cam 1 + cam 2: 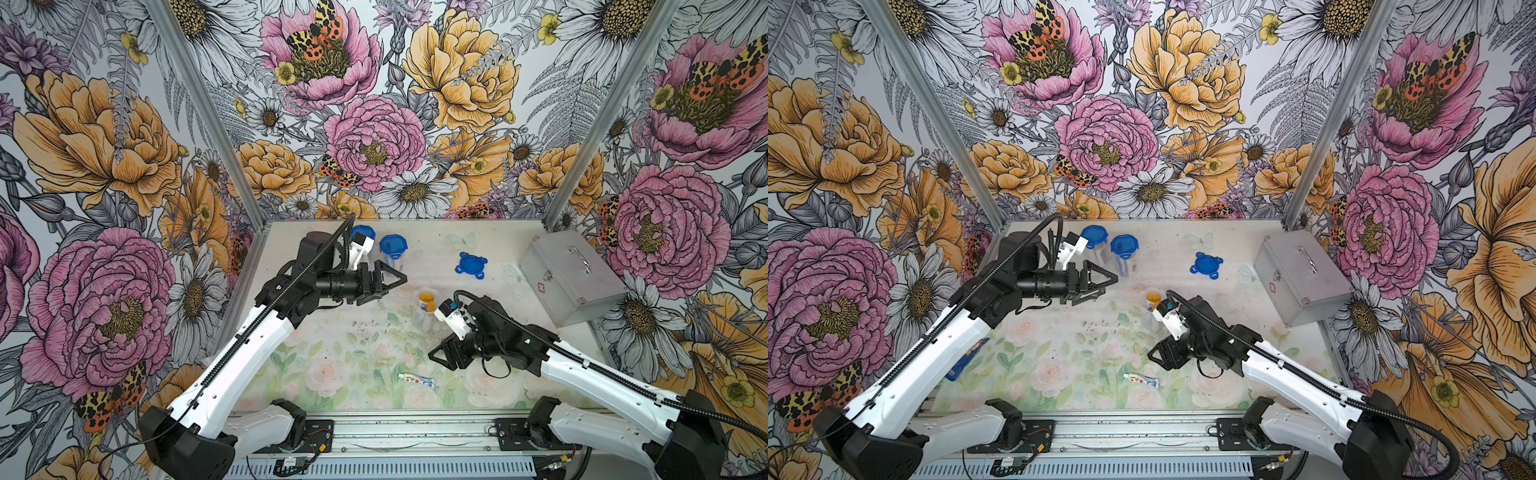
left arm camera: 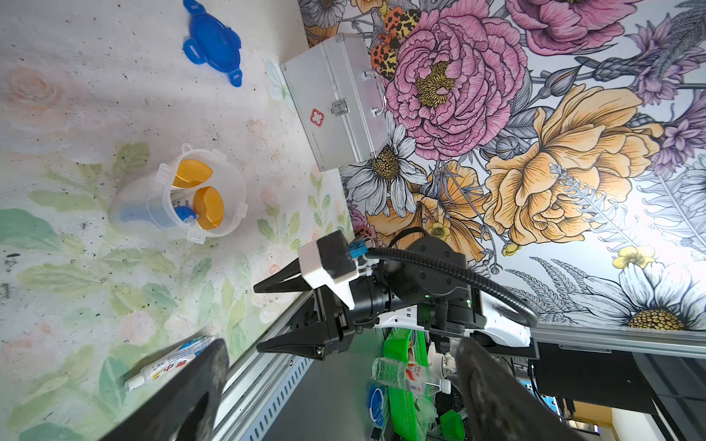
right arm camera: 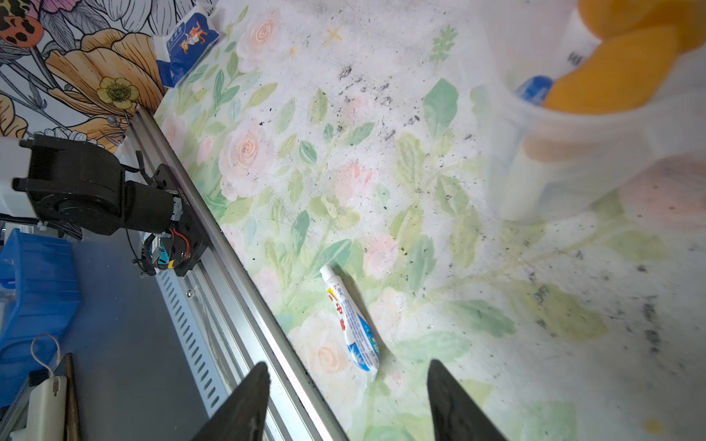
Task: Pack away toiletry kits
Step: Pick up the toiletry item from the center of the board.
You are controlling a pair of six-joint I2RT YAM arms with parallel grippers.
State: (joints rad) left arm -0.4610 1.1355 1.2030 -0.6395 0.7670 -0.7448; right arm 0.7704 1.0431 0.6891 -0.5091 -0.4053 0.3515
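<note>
the left gripper [image 1: 395, 286] hangs over the back half of the worktop [image 1: 332, 365], its jaws spread wide with nothing between them. just behind it stand two clear cups closed with blue lids, one [image 1: 392, 245] in plain sight. the other cup [image 1: 362, 232] is partly hidden behind the left wrist camera in both top views.

the right gripper [image 1: 439, 360] sits low over the middle of the worktop, jaws apart and empty, pointing down and to the left. the toothpaste tube [image 3: 353, 324] lies flat ahead of it near the front edge, with bare worktop between the tube and the jaws.

the open cup [image 2: 131, 198] stands upright near the middle, just beside the right wrist. in both top views the right wrist camera housing overlaps its lower side. it holds two bottles with orange caps [image 2: 191, 173] [image 2: 208, 208], and a blue toothbrush [image 2: 185, 214] shows beside them and through the wall. its rim is uncovered. a loose blue lid [image 1: 471, 265] with four tabs lies flat farther back, well apart from the cup, between the lidded cups and the silver case [image 1: 569, 276].

the case is shut, handle up, and fills the right back corner, touching none of the kit pieces. a blue and white tissue packet [image 3: 187, 42] lies at the left edge of the worktop. it is mostly covered by the left arm in a top view [image 1: 963, 361].
</note>
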